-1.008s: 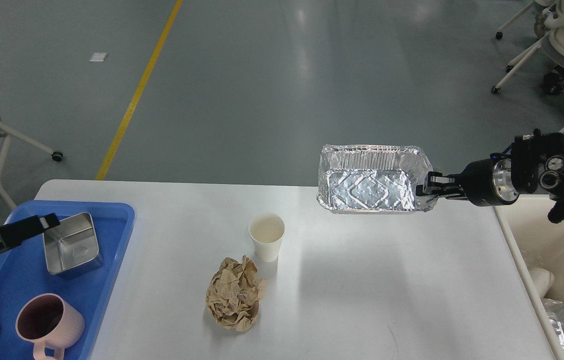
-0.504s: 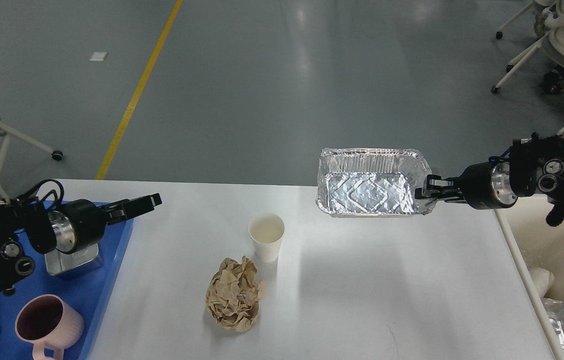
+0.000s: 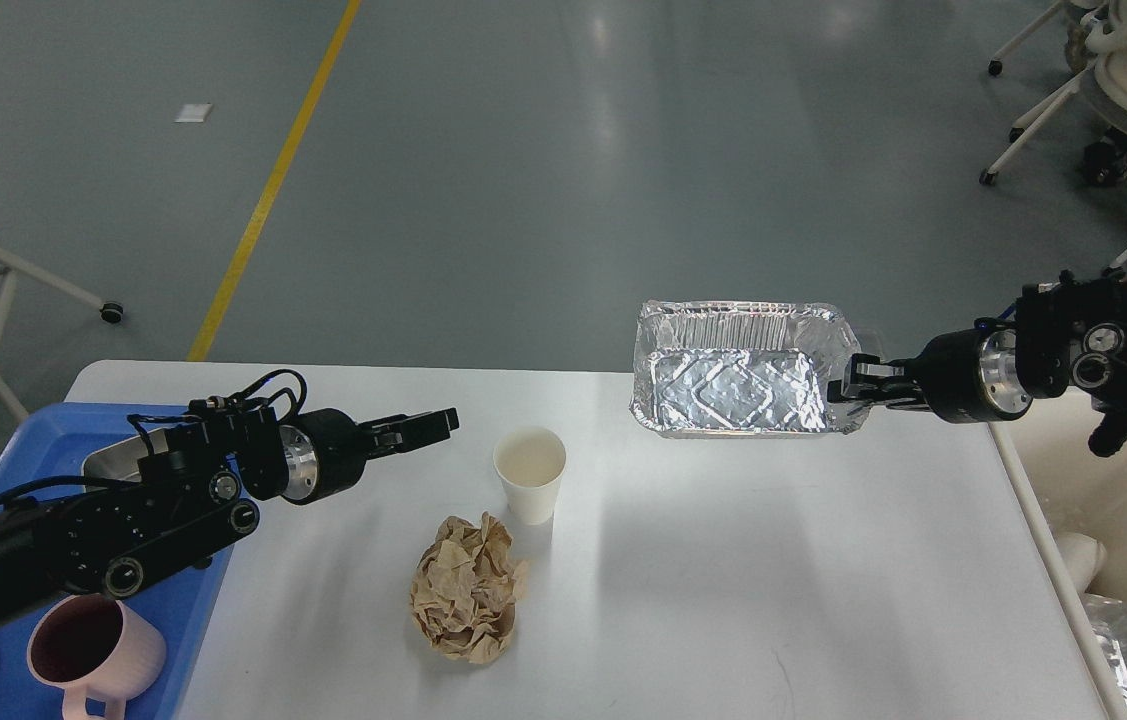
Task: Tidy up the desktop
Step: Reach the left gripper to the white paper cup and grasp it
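Nearest to us, at the lower left, a pink mug (image 3: 95,655) stands in the blue tray (image 3: 43,440), which rests on the left end of our surface (image 3: 723,580), the wide white desktop that fills the lower half of the view. A crumpled ball of brown paper (image 3: 466,588) lies near the middle of the surface, and just beyond it a white paper cup (image 3: 530,474) stands upright.

Our left arm crosses over the tray and over a steel square container (image 3: 118,458) in it. Our left tool (image 3: 423,428) hangs just left of the cup, apart from it; we cannot tell whether its fingers are parted.

Farther off, our right tool (image 3: 848,385) is clamped on the right rim of an aluminium foil tray (image 3: 735,375), holding it above the far edge of the surface. A cream bin (image 3: 1123,500) stands beside the right end.
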Controlling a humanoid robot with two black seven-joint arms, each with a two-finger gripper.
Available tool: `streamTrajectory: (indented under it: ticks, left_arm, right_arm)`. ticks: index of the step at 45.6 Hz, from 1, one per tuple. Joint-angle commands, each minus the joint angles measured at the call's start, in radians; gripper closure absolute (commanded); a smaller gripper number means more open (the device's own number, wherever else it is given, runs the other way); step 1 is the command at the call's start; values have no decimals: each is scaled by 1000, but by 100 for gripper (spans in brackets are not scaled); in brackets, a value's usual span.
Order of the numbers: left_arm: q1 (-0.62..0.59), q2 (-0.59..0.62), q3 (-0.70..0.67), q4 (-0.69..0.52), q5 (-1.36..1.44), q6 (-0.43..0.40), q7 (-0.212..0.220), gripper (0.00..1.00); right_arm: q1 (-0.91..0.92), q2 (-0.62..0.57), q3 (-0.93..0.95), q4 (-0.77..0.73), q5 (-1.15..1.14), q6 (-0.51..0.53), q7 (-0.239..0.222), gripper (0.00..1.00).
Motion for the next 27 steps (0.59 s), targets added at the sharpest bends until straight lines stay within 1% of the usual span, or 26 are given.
streamTrajectory:
  ticks: [1, 5, 10, 12, 16, 22, 27]
  left_arm:
    - [-2, -60, 12, 42, 1, -1, 15, 5]
    - [-8, -90, 30, 64, -1, -1, 20, 8]
    - [-12, -127, 38, 82, 1, 2, 21, 16]
    - [-15, -140, 39, 93, 1, 2, 24, 17]
    - [-17, -158, 47, 110, 1, 2, 52, 22]
    - [-35, -172, 82, 111, 1, -1, 61, 39]
    - [-57, -179, 110, 111, 1, -12, 61, 62]
  right_arm:
    - [-5, -1, 1, 0, 0, 0, 0, 100]
    - [-6, -4, 3, 0, 0, 0, 0, 100]
    - [-8, -6, 6, 0, 0, 0, 2, 100]
    - [-9, -6, 6, 1, 0, -1, 0, 100]
    - [-11, -6, 7, 1, 0, -2, 0, 100]
    - [-12, -4, 7, 1, 0, -8, 2, 100]
    - [-12, 0, 9, 1, 0, -11, 2, 100]
